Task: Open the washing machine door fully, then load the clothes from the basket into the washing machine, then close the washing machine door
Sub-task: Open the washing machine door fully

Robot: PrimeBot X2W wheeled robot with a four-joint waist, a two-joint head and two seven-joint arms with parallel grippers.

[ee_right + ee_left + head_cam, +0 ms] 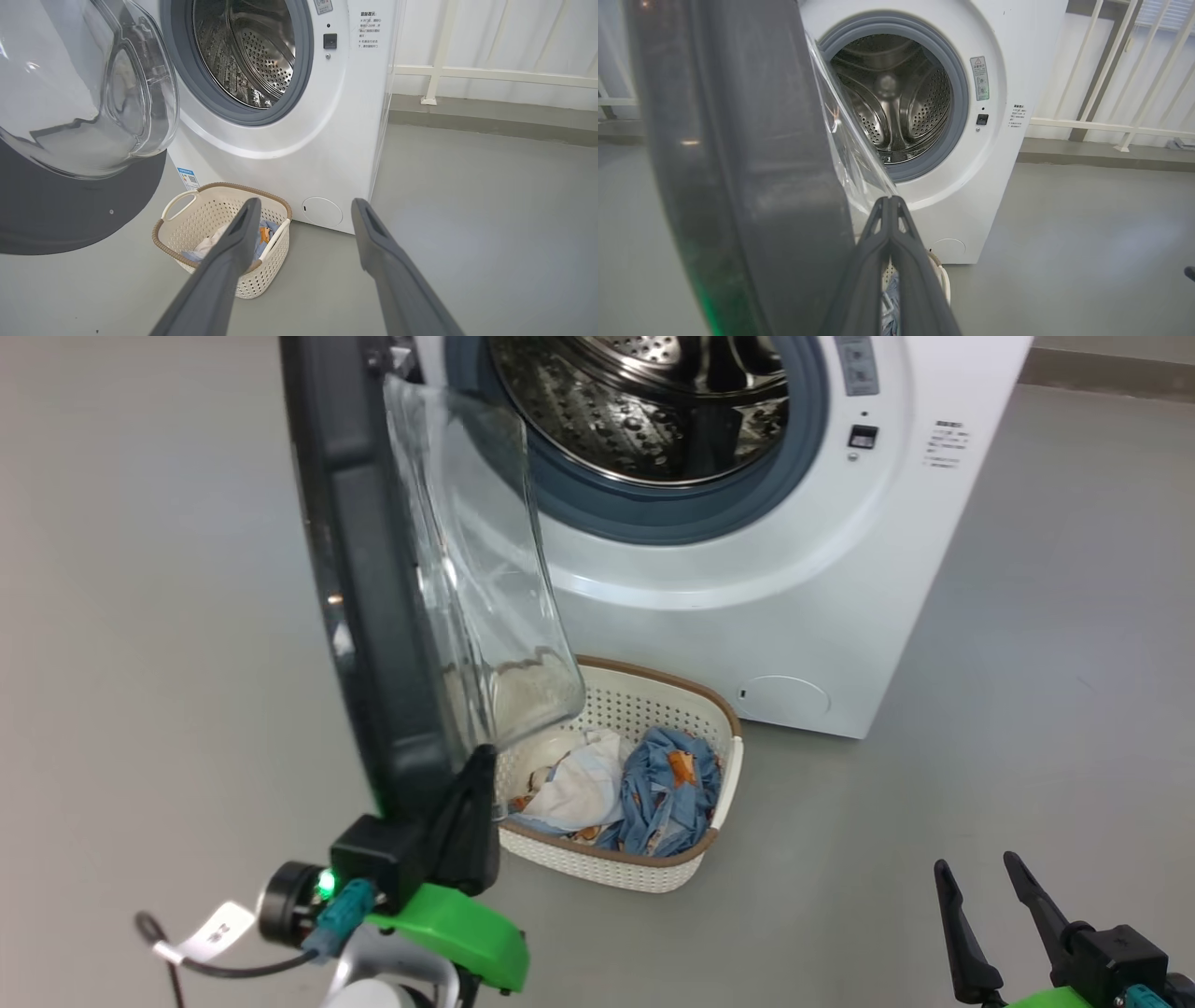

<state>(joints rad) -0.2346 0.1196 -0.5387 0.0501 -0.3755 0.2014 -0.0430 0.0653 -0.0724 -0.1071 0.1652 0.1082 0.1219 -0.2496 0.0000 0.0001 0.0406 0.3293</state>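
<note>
The washing machine (747, 616) has its steel drum (644, 401) exposed. The washing machine door (364, 569) stands swung out toward me, black ring edge-on, glass bowl facing right. My left gripper (478, 775) is shut with nothing held, its tips against the door's inner face at the bottom of the glass; in the left wrist view the left gripper (889, 201) lies beside the door (738, 163). On the floor before the machine stands the basket (607, 873), holding the clothes: a white cloth (583, 784) and blue printed fabric (667, 784). My right gripper (976, 866) is open and empty at lower right, well away from the basket.
Grey floor lies free to the right of the machine and basket. A white railing (467, 74) runs along the wall behind the machine. The open door overhangs the left end of the basket (224, 187). A cable with a white tag (210, 933) hangs from my left wrist.
</note>
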